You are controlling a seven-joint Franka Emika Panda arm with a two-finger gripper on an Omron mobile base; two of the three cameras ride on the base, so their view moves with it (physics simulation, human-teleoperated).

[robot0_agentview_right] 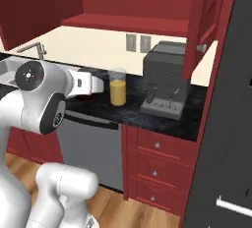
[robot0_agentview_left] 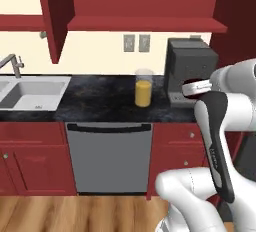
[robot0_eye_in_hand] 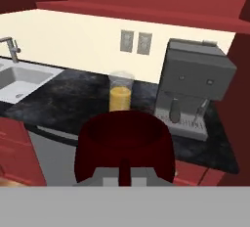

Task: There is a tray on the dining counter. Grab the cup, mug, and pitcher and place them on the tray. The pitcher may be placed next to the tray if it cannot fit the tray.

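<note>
The gripper (robot0_eye_in_hand: 124,174) has its fingers pinched tight on the handle of the dark red mug (robot0_eye_in_hand: 124,145), held upright (mouth up) directly ahead of the hand. The pitcher (robot0_eye_in_hand: 120,93) stands at twelve o'clock beyond it, well apart, on the sink counter (robot0_eye_in_hand: 73,99).

Pitcher (robot0_agentview_left: 143,90): clear glass-like, glossy. Mug (robot0_eye_in_hand: 125,145): smooth dark red, matt. Table (robot0_agentview_left: 100,101): black marbled, polished. Floor (robot0_agentview_left: 75,213): wood.

Dark red mug (robot0_eye_in_hand: 124,145); clear pitcher (robot0_agentview_left: 143,87) with orange liquid; black marbled counter (robot0_agentview_left: 100,101); grey coffee machine (robot0_agentview_left: 189,71); red cabinets (robot0_agentview_left: 35,158); white sink (robot0_agentview_left: 30,92).
</note>
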